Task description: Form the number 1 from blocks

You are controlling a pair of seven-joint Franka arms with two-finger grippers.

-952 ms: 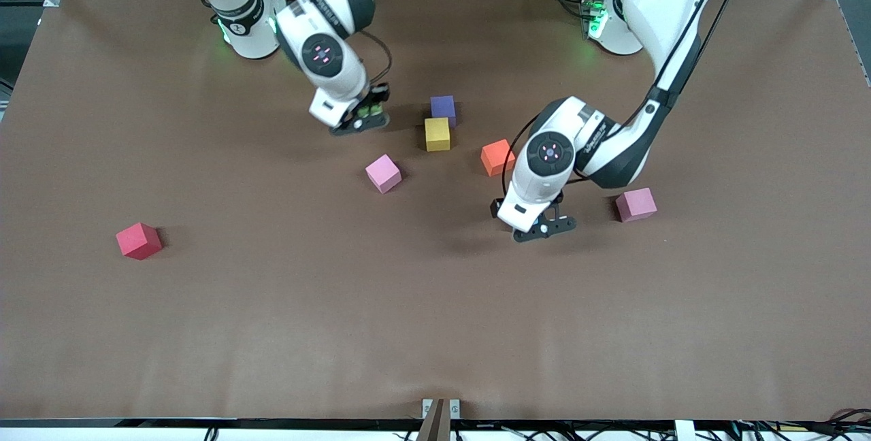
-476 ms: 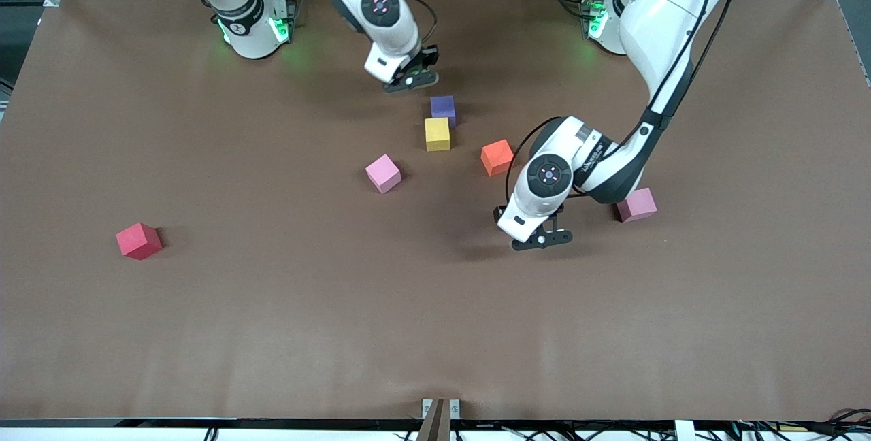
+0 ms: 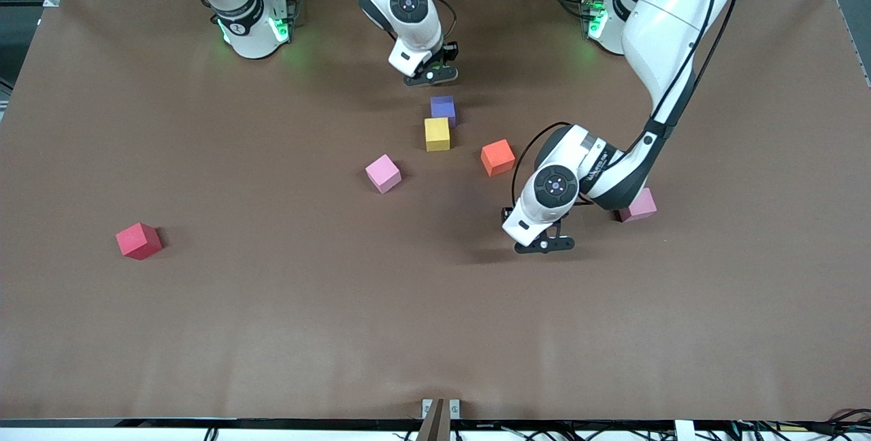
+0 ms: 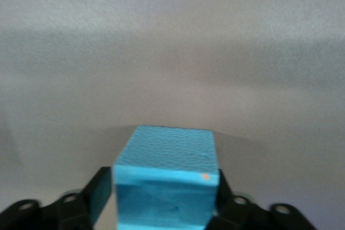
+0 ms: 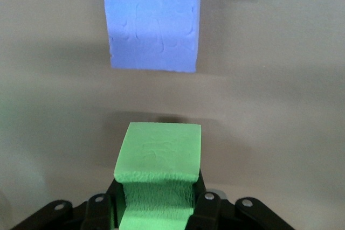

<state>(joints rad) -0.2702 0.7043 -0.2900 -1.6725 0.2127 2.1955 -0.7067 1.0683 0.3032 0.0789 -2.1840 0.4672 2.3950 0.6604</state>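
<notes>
Pinching a green block, right pincer hangs bent-wristed; left pincer is closing on light blue block.

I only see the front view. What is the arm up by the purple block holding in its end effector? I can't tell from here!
Observer: The right end effector is shut on a green block, over the table beside the purple block.
Operator: And the other arm, by the pink block half hidden under it?
Observer: The left end effector has a light blue block between its fingers, still closing on it.
</notes>
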